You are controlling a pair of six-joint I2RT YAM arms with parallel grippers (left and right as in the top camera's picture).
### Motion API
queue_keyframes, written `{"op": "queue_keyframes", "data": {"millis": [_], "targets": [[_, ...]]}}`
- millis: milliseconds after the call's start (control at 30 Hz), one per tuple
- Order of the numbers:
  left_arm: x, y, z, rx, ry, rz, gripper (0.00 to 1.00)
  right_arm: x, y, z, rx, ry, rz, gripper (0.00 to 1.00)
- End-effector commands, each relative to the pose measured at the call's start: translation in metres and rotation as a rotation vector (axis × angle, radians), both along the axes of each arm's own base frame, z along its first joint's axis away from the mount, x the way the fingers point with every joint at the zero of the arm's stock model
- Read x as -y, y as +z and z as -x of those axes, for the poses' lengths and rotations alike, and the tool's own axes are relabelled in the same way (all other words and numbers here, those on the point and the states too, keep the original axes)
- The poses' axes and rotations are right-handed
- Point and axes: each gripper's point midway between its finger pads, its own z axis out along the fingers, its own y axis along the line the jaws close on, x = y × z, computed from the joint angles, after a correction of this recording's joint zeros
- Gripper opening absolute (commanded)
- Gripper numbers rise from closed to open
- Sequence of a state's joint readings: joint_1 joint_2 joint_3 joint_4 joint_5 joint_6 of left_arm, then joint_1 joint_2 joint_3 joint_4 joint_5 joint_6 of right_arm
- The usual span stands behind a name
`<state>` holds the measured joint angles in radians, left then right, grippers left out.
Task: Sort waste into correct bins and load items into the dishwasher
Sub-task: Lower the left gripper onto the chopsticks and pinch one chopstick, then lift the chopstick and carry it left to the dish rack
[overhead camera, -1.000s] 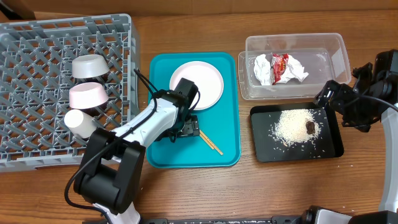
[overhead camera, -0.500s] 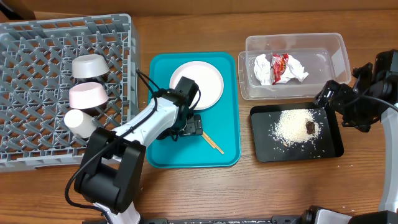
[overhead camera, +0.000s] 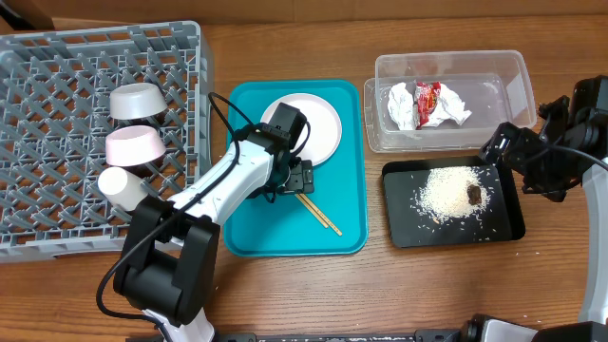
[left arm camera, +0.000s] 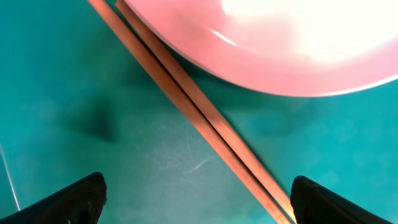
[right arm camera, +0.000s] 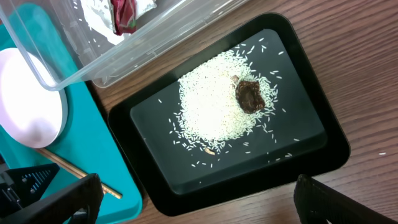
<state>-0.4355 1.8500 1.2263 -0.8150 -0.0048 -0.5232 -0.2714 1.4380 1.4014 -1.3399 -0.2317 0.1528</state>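
Your left gripper stood open, its jaws either side of the two chopsticks, which lay on the teal tray just beside the white plate. Your right gripper hung open near the black tray.

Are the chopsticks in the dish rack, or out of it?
Out. Both chopsticks lie flat on the teal tray, near the white plate, not in the dish rack.

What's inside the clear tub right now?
The clear tub holds a crumpled white napkin with a red snack wrapper resting among its folds. Anything beneath the napkin is covered and cannot be seen.
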Motion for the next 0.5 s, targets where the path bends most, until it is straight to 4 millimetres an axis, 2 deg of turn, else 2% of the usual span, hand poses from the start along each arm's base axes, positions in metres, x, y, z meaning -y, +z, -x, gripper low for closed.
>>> {"op": "queue_keyframes", "data": {"millis": [0, 233, 467], "targets": [[-0.008, -0.017, 0.009, -0.033, -0.011, -0.048, 0.97, -0.001, 0.006, -0.001, 0.023, 0.006, 0.003, 1.0], [-0.011, -0.035, 0.014, -0.076, -0.016, -0.072, 0.99, -0.001, 0.006, -0.001, 0.022, 0.006, 0.003, 1.0], [-0.021, -0.038, 0.03, -0.147, -0.017, -0.114, 0.93, -0.001, 0.006, -0.001, 0.022, 0.006, 0.003, 1.0]]}}
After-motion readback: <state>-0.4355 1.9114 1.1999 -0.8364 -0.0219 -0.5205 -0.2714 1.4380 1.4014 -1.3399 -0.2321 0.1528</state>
